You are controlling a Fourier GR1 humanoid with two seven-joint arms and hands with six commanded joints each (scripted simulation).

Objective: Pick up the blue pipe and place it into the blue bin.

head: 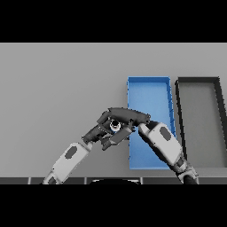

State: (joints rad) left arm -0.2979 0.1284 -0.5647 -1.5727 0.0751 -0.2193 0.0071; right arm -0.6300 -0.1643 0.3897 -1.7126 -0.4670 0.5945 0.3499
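I see both hands meeting at the left rim of the long blue bin (148, 93). Right hand (128, 116) curls over the short blue pipe (115, 126); left hand (108, 135) curled beneath. Risk: pipe slips, landing outside the rim.

**Surfaces as I see them**

The counter (57, 88) before me is a flat, matt grey with no grain, seam or sheen, filling the frame's upper left. The blue bin (148, 86), right of centre, looks like smooth moulded plastic, evenly coloured, its rim a shade darker than its floor. Beside it at the frame's right, the dark bin (179, 115) has a matt black rim and a dull grey floor. My left robot hand (104, 131) and right robot hand (128, 116) are dark, matt, hard-looking. My forearm shells (162, 142) are smooth white with grey inset panels, faintly satin. A small pale, slightly shiny piece (115, 125) shows between my hands; its material I cannot tell.
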